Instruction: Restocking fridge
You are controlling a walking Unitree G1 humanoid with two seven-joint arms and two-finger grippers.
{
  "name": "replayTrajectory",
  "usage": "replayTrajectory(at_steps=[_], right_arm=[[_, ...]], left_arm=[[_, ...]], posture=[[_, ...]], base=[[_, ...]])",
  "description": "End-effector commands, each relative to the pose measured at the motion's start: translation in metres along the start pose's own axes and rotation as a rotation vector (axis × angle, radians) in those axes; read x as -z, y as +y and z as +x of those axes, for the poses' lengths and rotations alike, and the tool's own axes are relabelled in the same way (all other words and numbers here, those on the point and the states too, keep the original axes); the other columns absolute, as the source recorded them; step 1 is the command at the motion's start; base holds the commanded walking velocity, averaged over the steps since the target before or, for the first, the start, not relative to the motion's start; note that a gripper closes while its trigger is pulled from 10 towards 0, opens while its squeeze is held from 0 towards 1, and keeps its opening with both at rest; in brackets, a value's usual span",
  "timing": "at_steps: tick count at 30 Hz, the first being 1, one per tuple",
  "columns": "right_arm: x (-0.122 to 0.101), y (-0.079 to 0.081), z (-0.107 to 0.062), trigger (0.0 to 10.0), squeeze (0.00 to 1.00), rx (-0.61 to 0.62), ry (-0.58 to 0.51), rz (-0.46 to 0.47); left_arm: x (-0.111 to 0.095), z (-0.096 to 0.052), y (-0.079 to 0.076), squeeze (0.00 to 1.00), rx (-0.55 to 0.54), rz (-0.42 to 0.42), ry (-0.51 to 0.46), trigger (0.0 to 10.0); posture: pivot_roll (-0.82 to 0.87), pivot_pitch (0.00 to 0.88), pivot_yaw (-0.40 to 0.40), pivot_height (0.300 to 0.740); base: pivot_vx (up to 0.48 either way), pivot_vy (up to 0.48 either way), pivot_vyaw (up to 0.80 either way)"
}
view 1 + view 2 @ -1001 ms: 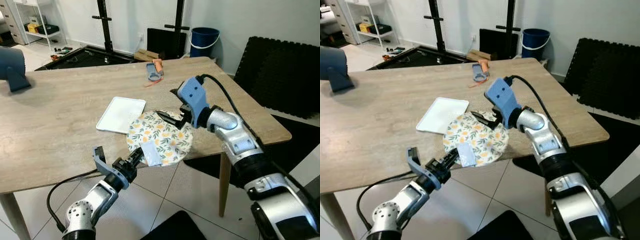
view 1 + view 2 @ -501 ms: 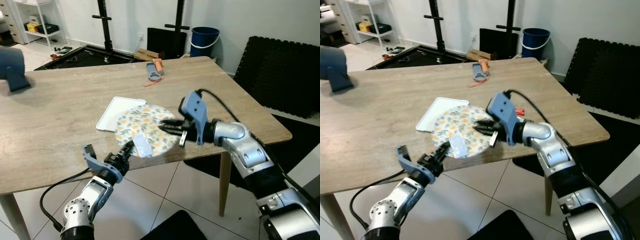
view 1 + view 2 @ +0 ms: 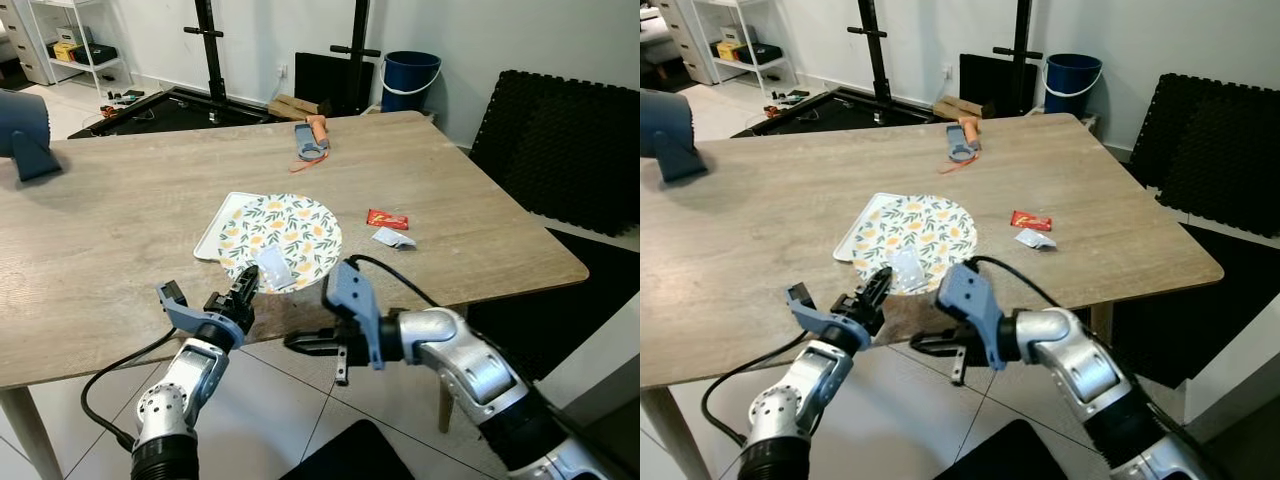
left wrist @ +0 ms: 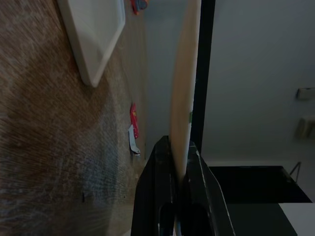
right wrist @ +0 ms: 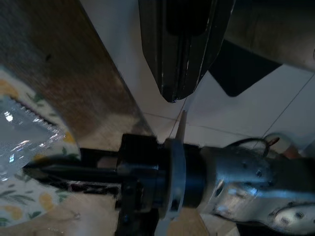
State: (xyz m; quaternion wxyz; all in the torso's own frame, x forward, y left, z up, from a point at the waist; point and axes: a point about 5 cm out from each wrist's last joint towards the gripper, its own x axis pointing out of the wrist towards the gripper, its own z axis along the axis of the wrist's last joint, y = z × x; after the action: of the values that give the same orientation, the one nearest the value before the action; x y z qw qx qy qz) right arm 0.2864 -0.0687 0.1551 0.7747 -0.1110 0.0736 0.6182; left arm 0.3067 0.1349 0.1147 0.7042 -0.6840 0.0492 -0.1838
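A round plate with a yellow flower pattern (image 3: 285, 230) is held up above the wooden table (image 3: 120, 230), partly over a white tray (image 3: 213, 238). A clear plastic packet (image 3: 272, 266) rests on the plate's near part. My left gripper (image 3: 243, 288) is shut on the plate's near rim; in the left wrist view the black fingers (image 4: 162, 162) clamp the plate's edge (image 4: 186, 73). My right gripper (image 3: 298, 345) hangs shut just out past the table's front edge, apart from the plate. In the right wrist view its fingers (image 5: 172, 54) point at the left gripper.
A red sachet (image 3: 387, 219) and a small white wrapper (image 3: 393, 237) lie right of the plate. An orange and grey tool (image 3: 308, 140) sits at the far edge, a blue object (image 3: 22, 132) at the far left. A blue bucket (image 3: 408, 75) and black mats (image 3: 560, 140) stand beyond.
The plate has been carried further in above the table, over the tray, with the left gripper still on it. My right gripper let go and dropped below the front edge, uncovering the sachet and wrapper.
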Motion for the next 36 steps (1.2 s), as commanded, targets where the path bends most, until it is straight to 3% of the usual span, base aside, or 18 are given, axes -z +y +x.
replayTrajectory(at_steps=[1, 5, 12, 18, 23, 34, 36], right_arm=[[-0.004, 0.003, 0.002, 10.0, 0.0, 0.004, -0.042, 0.028], [-0.012, 0.005, 0.004, 10.0, 0.0, 0.012, -0.092, 0.055], [-0.021, -0.01, 0.005, 10.0, 0.0, 0.146, -0.126, 0.049], [-0.016, -0.021, 0.005, 10.0, 0.0, 0.257, 0.015, -0.068], [-0.007, -0.026, 0.006, 10.0, 0.0, 0.306, 0.099, -0.099], [-0.008, -0.035, 0.004, 10.0, 0.0, 0.379, 0.111, -0.093], [-0.011, -0.037, 0.005, 10.0, 0.0, 0.385, 0.076, -0.056]], left_arm=[[0.019, -0.002, 0.009, 0.0, -0.024, -0.071, 0.023, 10.0], [0.024, -0.004, 0.01, 0.0, -0.032, -0.06, 0.056, 10.0], [0.034, -0.01, 0.015, 0.0, -0.063, -0.036, 0.116, 10.0], [0.038, -0.013, 0.016, 0.0, -0.072, -0.028, 0.136, 10.0], [0.042, -0.015, 0.014, 0.0, -0.07, -0.025, 0.158, 10.0], [0.044, -0.017, 0.013, 0.0, -0.066, -0.024, 0.17, 10.0], [0.045, -0.018, 0.013, 0.0, -0.065, -0.024, 0.178, 10.0]], posture=[[-0.02, 0.064, 0.025, 0.74], [-0.02, 0.064, 0.025, 0.74], [-0.02, 0.06, 0.028, 0.74], [-0.01, 0.062, 0.03, 0.74], [-0.01, 0.069, 0.031, 0.74], [-0.01, 0.072, 0.03, 0.74], [-0.01, 0.07, 0.032, 0.74]], base=[[0.0, 0.0, 0.0], [0.0, 0.0, 0.0], [0.0, 0.0, 0.0], [0.0, 0.0, 0.0], [0.0, 0.0, 0.0], [0.0, 0.0, 0.0], [0.0, 0.0, 0.0]])
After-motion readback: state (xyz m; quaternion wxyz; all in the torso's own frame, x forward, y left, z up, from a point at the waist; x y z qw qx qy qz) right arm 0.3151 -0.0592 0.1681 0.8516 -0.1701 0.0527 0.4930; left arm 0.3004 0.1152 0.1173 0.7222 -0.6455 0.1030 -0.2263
